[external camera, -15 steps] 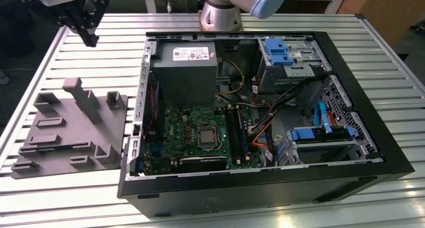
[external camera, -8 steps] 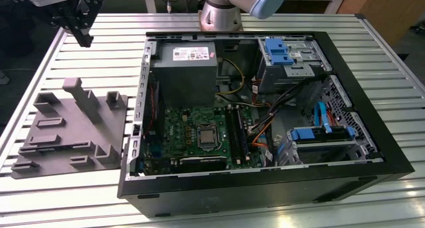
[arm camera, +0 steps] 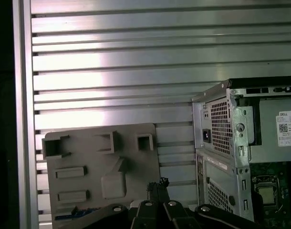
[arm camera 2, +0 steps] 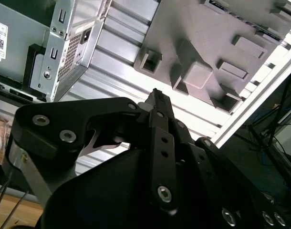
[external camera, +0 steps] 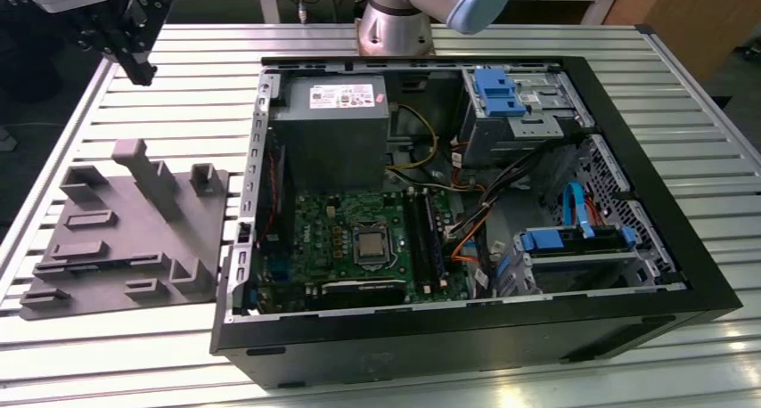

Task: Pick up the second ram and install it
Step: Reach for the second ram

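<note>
- The gripper (arm camera 2: 157,95) has its jaws drawn together, tips meeting with nothing seen between them; in both wrist views (arm camera: 160,182) they hold no ram
- In the exterior view the gripper (external camera: 143,72) hangs above the slatted table (external camera: 143,354), touching nothing
- Nearest the tips lies the grey fixture (arm camera: 98,162), a moulded block of pockets and raised posts resting on the slats; the jaws point down toward it but stay apart from it
- A bluish strip (arm camera: 74,213) sits on the fixture just beside the gripper's links in the first wrist view; whether it is the second ram I cannot tell
- Farther from the jaws stands the open computer case (external camera: 666,310), its motherboard (external camera: 345,221) facing up
- The memory slots (external camera: 425,239) run beside the processor (external camera: 370,245), well apart from the jaws; whether sticks are seated in them I cannot tell
</note>
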Motion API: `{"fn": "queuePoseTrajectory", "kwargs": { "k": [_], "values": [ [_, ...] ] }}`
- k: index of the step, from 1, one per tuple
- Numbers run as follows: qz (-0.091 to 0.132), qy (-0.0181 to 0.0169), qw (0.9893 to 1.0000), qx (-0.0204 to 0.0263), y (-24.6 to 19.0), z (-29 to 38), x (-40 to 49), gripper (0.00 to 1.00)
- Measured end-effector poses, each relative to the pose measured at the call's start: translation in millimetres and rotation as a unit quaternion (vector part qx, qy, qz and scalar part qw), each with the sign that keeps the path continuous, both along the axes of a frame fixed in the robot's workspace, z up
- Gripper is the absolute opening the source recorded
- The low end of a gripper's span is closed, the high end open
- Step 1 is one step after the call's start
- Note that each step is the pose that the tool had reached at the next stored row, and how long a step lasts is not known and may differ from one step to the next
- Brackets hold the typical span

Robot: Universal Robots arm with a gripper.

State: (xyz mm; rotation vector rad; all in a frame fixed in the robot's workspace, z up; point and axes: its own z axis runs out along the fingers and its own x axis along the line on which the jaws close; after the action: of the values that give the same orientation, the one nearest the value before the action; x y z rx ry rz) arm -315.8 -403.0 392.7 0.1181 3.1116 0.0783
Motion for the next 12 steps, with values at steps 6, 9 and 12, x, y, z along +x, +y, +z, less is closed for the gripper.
{"fn": "queuePoseTrajectory", "kwargs": {
  "k": [6, 9, 12],
  "values": [
    [0.0, 0.0, 1.0, 0.0, -1.1, -0.2, -7.2, 0.11],
    [0.0, 0.0, 1.0, 0.0, -1.8, -0.2, -10.6, 0.11],
    [0.0, 0.0, 1.0, 0.0, -2.7, -0.3, -14.2, 0.11]
  ]
}}
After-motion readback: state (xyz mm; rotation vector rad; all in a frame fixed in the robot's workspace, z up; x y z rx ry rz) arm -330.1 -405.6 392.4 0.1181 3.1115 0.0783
